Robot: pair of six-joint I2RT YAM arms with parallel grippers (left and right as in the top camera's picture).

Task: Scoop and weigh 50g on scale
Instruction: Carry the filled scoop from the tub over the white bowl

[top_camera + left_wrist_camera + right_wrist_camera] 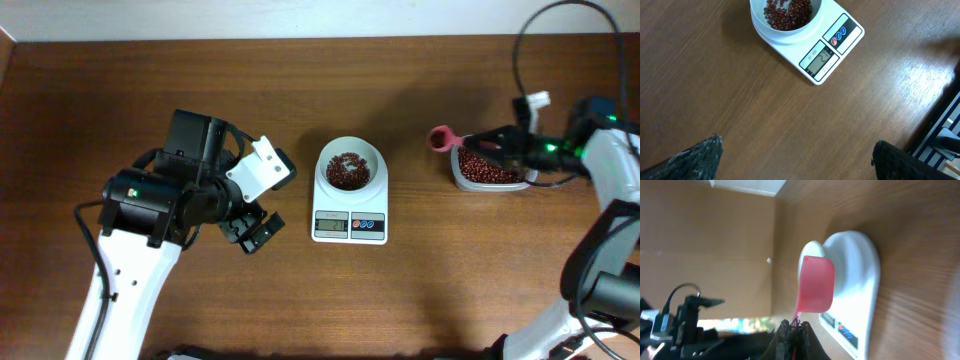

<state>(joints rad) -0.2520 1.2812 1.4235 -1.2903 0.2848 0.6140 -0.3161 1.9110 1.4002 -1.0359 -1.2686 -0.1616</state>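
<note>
Here, the scale [350,212] is sitting at the centre of the overhead frame on a dark wooden tabletop [120,90], with its round white bowl [350,145] toward the top and its grey display and blue and red buttons toward the lower edge. A heap of red-brown beans [347,171] is lying in the bowl. The figure on the display is too small to read.

At centre left of the overhead frame, the left gripper [795,161] is hanging over bare wood near the scale and apart from it. Its jaws are standing wide open, with nothing between them. Seen from its own camera, the scale and beans are showing at the top of the frame, well clear of the fingers [695,159].

At upper right of the overhead frame, the right gripper [794,330] is clamping the handle of a pink scoop [440,138]. The scoop's head is hovering just beside the upper left corner of a clear tub [458,180] filled with the same beans. It cannot be told whether the scoop is carrying any.
</note>
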